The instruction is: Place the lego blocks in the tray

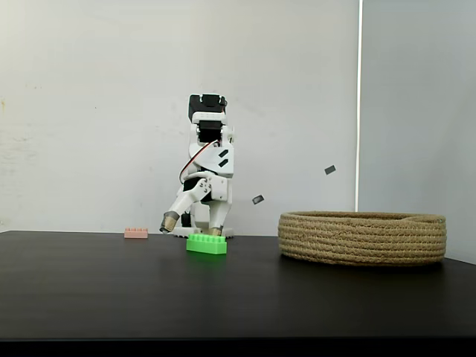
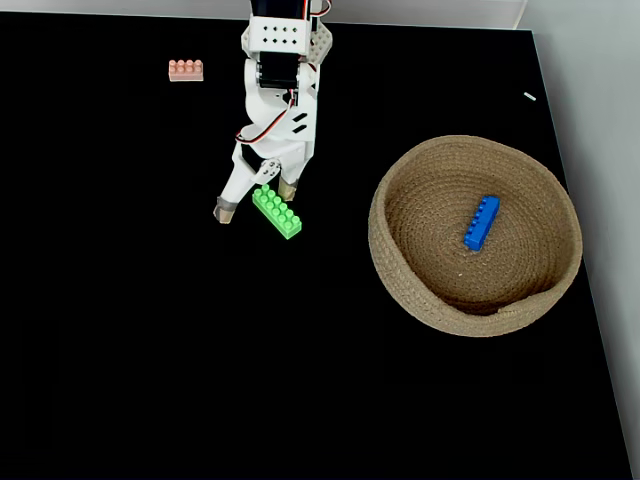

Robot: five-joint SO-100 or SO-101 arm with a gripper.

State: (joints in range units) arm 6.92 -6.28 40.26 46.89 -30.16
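I count three bricks: blue brick (image 2: 481, 222) inside tray (image 2: 400, 270); green brick (image 2: 277, 212), pink brick (image 2: 186, 70) left of tray on counter (image 2: 150, 350). Hand (image 2: 254, 200) spread over green.

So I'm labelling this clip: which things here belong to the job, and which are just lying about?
Job:
- green brick, on the table by the open gripper
- pink brick, far corner
- blue brick, already in the basket

Lying about:
- small pale scrap near the table edge
- two dark tabs on the wall
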